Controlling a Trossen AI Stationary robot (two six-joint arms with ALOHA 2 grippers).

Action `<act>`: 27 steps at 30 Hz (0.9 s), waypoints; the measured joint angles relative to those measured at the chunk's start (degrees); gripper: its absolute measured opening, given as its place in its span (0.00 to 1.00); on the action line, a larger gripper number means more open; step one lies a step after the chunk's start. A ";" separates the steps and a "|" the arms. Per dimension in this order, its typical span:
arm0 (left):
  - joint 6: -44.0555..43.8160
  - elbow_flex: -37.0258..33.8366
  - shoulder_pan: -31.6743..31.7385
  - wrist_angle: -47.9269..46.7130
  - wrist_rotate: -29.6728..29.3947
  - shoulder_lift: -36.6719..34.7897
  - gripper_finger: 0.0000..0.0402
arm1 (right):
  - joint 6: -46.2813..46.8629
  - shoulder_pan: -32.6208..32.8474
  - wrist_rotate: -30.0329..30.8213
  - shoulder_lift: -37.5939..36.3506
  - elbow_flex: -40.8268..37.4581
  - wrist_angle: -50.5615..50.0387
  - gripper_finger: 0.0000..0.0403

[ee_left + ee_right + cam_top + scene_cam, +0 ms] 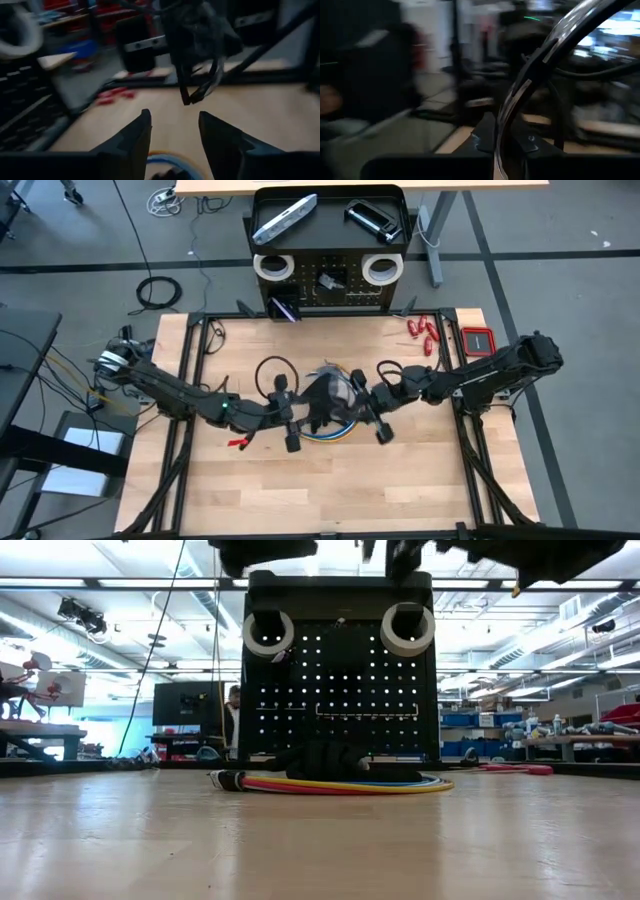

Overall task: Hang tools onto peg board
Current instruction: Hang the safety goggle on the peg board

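Peg board [330,275] behind table, left pincer [175,131] spread, empty, right pincer [378,418] clamped on clear-framed goggles [530,80].

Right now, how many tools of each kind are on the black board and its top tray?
White tape rolls: 2
Silver flat bar on the tray: 1
Black clamp on the tray: 1
Purple-handled tool at the board's foot: 1
Small grey tool between the tape rolls: 1
Total: 6
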 joint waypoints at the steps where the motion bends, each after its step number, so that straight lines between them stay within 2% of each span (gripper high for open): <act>1: -0.38 -1.12 0.45 3.11 2.55 0.17 0.43 | -0.76 0.00 -3.43 -0.58 0.00 -0.06 0.06; 4: -0.43 -3.97 2.38 18.47 10.91 3.55 0.43 | -1.99 0.09 -12.07 -1.66 0.00 0.54 0.06; 7: 2.03 -3.84 3.61 30.86 15.03 9.74 0.43 | -2.02 0.04 -15.93 -1.63 0.00 -0.05 0.06; 10: 3.27 -0.60 4.42 35.28 16.18 16.23 0.43 | -2.01 -0.06 -16.47 -1.30 0.00 -0.53 0.06; 14: 0.50 3.24 4.75 37.05 22.57 21.21 0.43 | -1.69 -0.07 -17.59 -1.28 -0.02 -0.82 0.06; 18: 0.29 3.94 4.67 36.63 22.87 21.74 0.42 | -1.57 -0.10 -17.47 -1.28 -0.04 -0.46 0.07; 22: 1.73 3.71 3.87 32.21 21.58 19.87 0.41 | -1.42 -0.11 -16.81 -1.29 -0.11 -0.91 0.06; 27: 8.43 2.87 -1.11 25.64 11.01 14.56 0.41 | -0.94 -0.31 -15.38 -1.60 0.02 0.04 0.06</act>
